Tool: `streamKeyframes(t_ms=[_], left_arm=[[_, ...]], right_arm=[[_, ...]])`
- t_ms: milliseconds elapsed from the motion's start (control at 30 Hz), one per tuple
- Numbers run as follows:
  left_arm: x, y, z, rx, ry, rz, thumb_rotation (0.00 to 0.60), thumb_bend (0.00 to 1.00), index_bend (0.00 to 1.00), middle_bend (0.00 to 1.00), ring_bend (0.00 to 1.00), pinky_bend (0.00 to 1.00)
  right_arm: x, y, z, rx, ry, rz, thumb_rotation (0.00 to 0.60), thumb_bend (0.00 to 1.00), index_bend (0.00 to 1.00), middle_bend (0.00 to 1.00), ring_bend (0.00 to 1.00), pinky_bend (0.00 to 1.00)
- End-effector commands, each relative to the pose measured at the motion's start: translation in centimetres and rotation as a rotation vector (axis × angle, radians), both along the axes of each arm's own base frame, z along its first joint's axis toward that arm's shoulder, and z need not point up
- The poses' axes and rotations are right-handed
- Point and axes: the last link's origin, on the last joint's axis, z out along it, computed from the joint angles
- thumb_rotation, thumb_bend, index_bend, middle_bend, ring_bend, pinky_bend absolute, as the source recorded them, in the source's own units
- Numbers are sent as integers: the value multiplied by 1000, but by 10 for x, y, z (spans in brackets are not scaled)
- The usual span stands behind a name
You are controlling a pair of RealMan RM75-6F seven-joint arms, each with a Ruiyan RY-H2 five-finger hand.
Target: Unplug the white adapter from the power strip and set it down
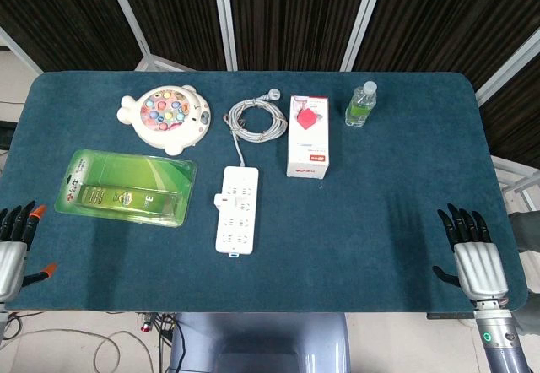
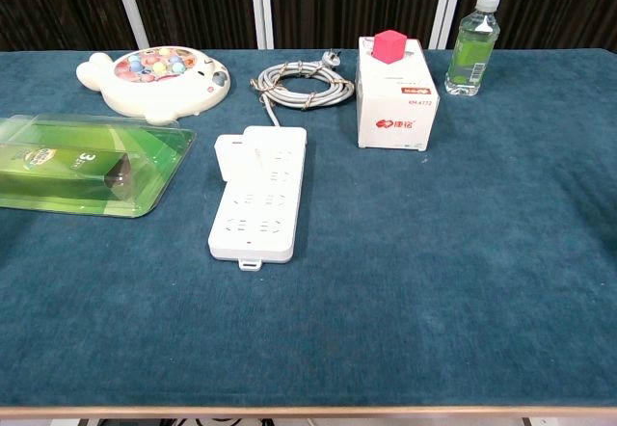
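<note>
A white power strip (image 1: 237,208) (image 2: 258,193) lies in the middle of the blue table, its grey cable (image 1: 256,117) (image 2: 302,85) coiled behind it. The white adapter (image 1: 223,200) (image 2: 230,157) is plugged into the strip's left side near the cable end. My left hand (image 1: 14,246) hangs at the table's near left corner, fingers spread, holding nothing. My right hand (image 1: 471,253) is at the near right edge, fingers apart and empty. Both are far from the strip. The chest view shows neither hand.
A green blister pack (image 1: 126,187) (image 2: 77,166) lies left of the strip. A fish-shaped toy (image 1: 165,117) (image 2: 157,79) sits behind it. Right of the cable, a white box (image 1: 308,137) (image 2: 396,103) carries a red cube (image 2: 390,45). A bottle (image 1: 361,104) (image 2: 473,45) stands at the back right.
</note>
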Motion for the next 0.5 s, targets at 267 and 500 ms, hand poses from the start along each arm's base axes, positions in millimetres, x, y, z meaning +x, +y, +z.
streamKeyframes(t_ms=[267, 500], left_arm=[[-4, 1, 2, 9, -10, 0, 600, 0, 0, 0, 0, 0], [-1, 2, -1, 1, -12, -10, 600, 0, 0, 0, 0, 0]], right_arm=[[-1, -3, 10, -72, -48, 15, 600, 157, 0, 0, 0, 0], [4, -3, 6, -35, -67, 70, 600, 158, 0, 0, 0, 0]])
